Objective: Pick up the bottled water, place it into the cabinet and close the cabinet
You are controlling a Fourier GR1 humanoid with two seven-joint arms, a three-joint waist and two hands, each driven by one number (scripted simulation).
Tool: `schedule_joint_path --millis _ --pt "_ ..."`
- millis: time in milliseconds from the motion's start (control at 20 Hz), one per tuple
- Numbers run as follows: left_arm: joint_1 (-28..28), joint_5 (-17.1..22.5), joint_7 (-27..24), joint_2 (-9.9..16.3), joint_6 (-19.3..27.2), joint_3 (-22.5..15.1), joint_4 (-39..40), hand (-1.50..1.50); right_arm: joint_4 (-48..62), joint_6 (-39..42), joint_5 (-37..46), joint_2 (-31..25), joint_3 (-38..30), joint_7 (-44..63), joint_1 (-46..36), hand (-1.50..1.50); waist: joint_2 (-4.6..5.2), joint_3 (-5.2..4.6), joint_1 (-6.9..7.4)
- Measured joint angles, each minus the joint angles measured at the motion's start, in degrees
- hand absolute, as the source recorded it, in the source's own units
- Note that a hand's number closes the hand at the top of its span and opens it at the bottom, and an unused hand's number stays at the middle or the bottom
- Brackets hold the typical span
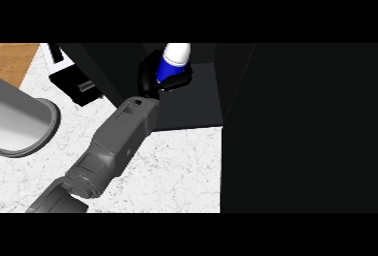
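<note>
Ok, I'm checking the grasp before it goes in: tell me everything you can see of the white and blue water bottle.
The white bottle with a blue band stands nearly upright, tilted slightly right, in front of the dark cabinet interior. Its upper part is plain white and smooth, plastic-looking; below comes the blue band. The black hand on the grey forearm curls around its lower part, hiding the base. Nothing else visibly touches it. Which hand this is cannot be told.

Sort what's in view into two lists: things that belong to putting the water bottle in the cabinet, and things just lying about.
Belongs to the job:
- water bottle
- robot hand curled round it
- dark cabinet

Lying about:
- grey metal pot at the left
- black box behind it
- white counter
</note>
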Motion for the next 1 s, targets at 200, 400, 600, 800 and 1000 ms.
schedule_joint_path --millis 200,400,600,800,1000 --pt "-1.98 -1.57 -1.51 0.42 2.25 -0.28 3.52 -1.5 0.13 0.9 -0.2 -0.16 0.01 -0.32 0.11 -1.5 0.22 0.01 -0.77" --pt "-3.25 -2.93 -3.39 1.03 3.83 -0.65 5.79 -1.5 0.06 1.31 -0.42 -0.12 0.11 -0.34 0.06 -1.5 0.35 -0.01 -1.02" --pt "-4.25 -3.63 -4.49 0.94 5.38 -0.61 7.51 -1.5 0.4 2.22 -0.68 -0.35 0.05 -0.68 0.14 -1.5 0.41 -0.01 -1.23" --pt "-6.06 -3.6 -4.01 1.3 2.46 -0.15 7.85 -1.5 0.52 3.1 -0.91 -0.68 -0.43 -1.0 0.43 -1.5 0.46 -0.02 -1.36" --pt "-6.39 -2.23 -7.26 0.88 -1.83 1.62 5.56 -1.5 0.53 3.42 -1.11 -0.48 0.11 -0.81 0.39 -1.5 0.4 -0.06 -0.93"
